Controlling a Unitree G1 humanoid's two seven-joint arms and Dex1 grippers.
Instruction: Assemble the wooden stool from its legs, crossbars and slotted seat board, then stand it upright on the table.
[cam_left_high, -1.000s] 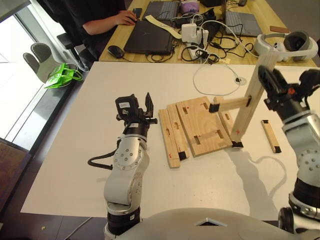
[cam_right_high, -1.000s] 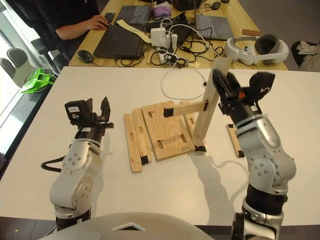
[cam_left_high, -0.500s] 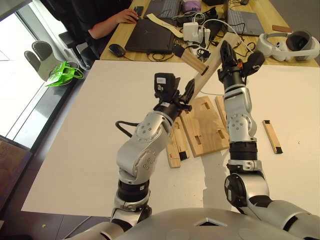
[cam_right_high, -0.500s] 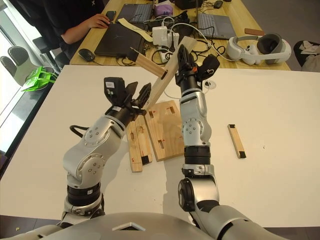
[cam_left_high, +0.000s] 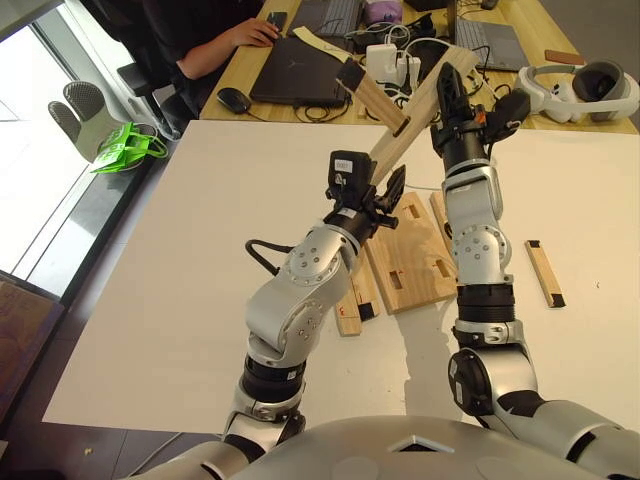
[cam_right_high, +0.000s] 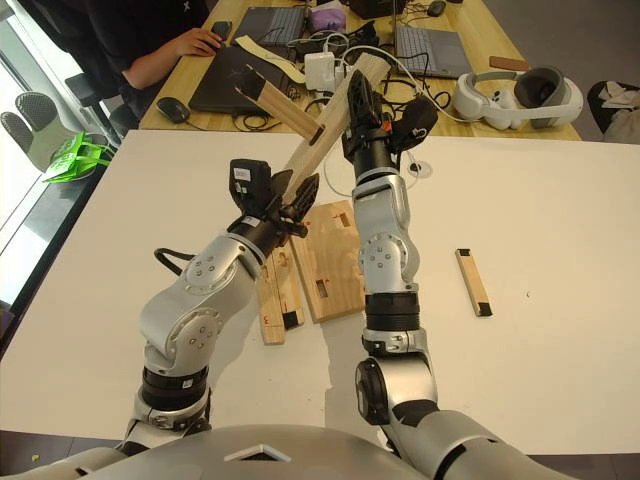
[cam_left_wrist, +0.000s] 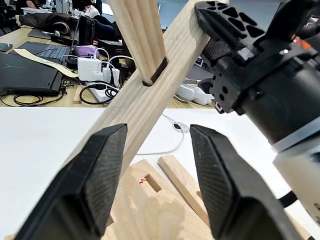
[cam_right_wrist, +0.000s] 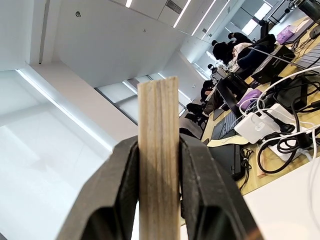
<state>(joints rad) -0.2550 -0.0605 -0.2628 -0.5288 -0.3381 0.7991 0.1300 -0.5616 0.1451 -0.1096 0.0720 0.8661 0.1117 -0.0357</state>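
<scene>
Right gripper is pinching the upper end of a wooden leg, fingers pressed flat on two opposite faces. The arm is holding it high over the far part of the table. The leg is hanging tilted, top end toward the desk behind, lower end sloping down toward the robot's left. A crossbar is sitting plugged into a slot partway along the leg. It's sticking up and away to the left, with a dark cap on its free end.

Left gripper is part open by the lower stretch of the same leg. The leg is running past behind the left fingertip, with a visible gap to the other — can't tell if it's actually touching.

Slotted seat board is lying flat on the table below both grippers, slots facing up. Two more legs are lying side by side just beside its left edge, a dark cap at the near end of only one. Another wooden strip is lying along the board's right edge, partly hidden behind the right arm. One short piece is lying alone well off to the right — apart from the rest.
</scene>
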